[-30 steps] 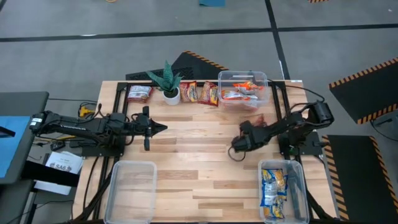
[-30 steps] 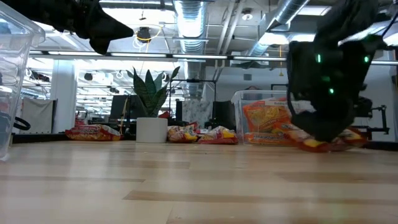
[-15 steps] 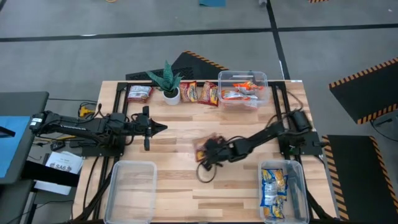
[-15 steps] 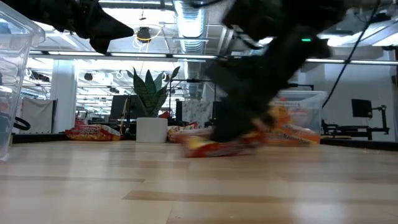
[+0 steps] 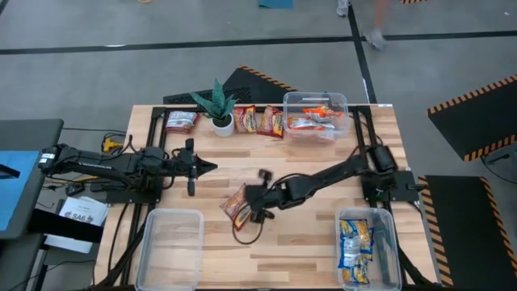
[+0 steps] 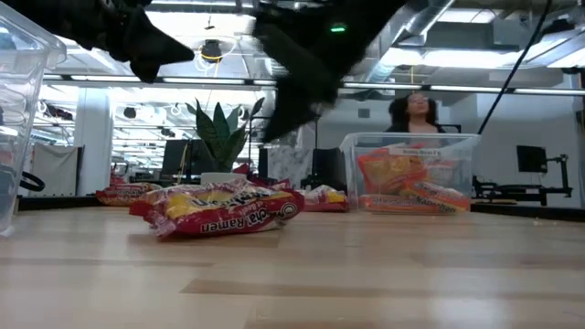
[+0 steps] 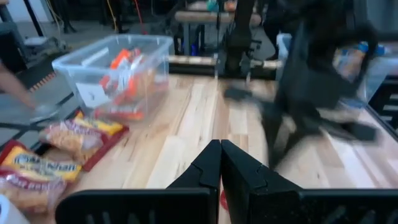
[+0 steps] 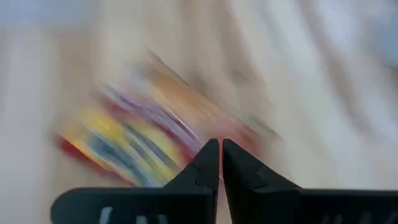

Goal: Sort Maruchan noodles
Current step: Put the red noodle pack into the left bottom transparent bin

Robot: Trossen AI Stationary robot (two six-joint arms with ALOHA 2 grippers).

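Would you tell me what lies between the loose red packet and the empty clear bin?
Only bare wooden table: in the high view, nothing sits between the red packet and the empty bin.

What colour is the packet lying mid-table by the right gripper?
Red with yellow, the ramen packet; the low view shows it best.

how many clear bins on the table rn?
3: one at the far edge holding orange packets, one empty at the near left, one at the near right holding blue-yellow packets. None look hidden.
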